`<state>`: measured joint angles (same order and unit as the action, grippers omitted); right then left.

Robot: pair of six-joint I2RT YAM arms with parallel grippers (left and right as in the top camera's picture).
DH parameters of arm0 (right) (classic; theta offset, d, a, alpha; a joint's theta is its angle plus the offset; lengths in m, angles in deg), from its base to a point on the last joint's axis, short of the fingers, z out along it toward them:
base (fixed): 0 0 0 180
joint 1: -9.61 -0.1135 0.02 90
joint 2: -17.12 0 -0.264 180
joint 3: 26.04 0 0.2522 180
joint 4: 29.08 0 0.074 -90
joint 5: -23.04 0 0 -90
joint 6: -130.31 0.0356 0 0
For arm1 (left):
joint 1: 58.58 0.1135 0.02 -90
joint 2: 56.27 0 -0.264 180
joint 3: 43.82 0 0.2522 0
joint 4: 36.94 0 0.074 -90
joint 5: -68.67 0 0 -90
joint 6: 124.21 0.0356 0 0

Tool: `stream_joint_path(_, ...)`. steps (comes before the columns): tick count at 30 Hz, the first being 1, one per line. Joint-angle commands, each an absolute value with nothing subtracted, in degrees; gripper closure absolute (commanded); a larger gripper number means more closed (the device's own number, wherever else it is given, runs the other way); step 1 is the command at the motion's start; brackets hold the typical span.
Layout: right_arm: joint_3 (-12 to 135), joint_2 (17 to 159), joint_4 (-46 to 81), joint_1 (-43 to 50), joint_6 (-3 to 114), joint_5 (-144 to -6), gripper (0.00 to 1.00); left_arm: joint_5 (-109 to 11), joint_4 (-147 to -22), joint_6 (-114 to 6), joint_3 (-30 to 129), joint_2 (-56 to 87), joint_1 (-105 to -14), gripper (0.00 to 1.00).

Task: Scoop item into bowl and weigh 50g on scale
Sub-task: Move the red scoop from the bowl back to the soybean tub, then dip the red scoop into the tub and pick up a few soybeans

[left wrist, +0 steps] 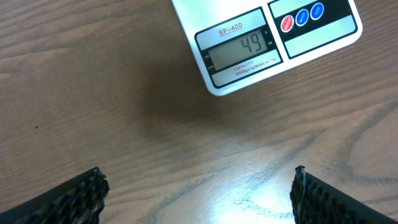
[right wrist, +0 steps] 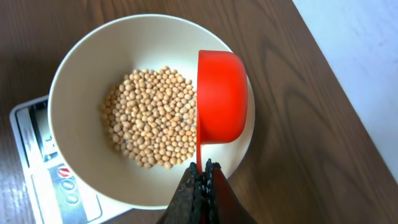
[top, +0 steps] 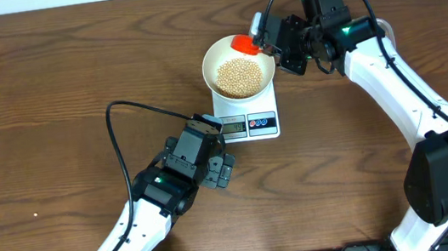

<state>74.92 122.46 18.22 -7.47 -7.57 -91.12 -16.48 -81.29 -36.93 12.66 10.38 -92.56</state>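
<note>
Right gripper (right wrist: 200, 171): pinching red scoop (right wrist: 221, 99) handle; tipped over bowl (right wrist: 74, 68) rim;
Left gripper (left wrist: 199, 193): spread, empty, facing scale (left wrist: 261, 18);
Risk: display (left wrist: 239, 53) just under target; extra beans (right wrist: 152, 118) would overshoot

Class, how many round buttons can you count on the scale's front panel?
3, in a row beside the display on the scale: red button nearest it, blue button in the middle, second blue button at the end. None looks hidden.
</note>
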Motion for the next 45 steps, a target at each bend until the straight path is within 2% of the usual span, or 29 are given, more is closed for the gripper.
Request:
stream_joint_path(1,75.1,121.6,18.5,-7.8,-9.9,-91.5,0.99,-16.3,-81.2,-36.1,12.4,10.7,-92.7,0.04)
stream_joint_path(8,75.1,121.6,18.4,-7.8,-8.7,-92.3,0.99,-16.3,-81.2,-36.1,12.4,10.7,-92.7,0.04)
stream_joint_path(13,75.1,121.6,16.0,-7.7,6.2,-92.8,0.99,-16.3,-81.2,-36.2,12.4,10.7,-92.7,0.04)
stream_joint_path(22,75.2,121.3,13.1,-6.5,16.6,-92.8,0.99,-16.3,-81.2,-36.1,12.4,10.7,-92.7,0.04)
stream_joint_path(27,75.2,118.4,11.8,-3.1,23.3,-92.8,0.99,-16.3,-81.2,-36.2,12.4,10.7,-92.7,0.04)
stream_joint_path(35,75.2,113.5,13.9,6.3,25.8,-92.7,0.99,-16.3,-81.2,-36.1,12.4,10.7,-92.7,0.04)
stream_joint_path(40,75.1,113.1,19.1,13.6,30.5,-86.0,0.99,-16.3,-81.2,-36.1,12.4,10.7,-92.7,0.04)
stream_joint_path(45,75.1,113.9,22.4,17.6,30.6,-85.0,0.99,-16.3,-81.2,-36.2,12.4,10.7,-92.7,0.04)
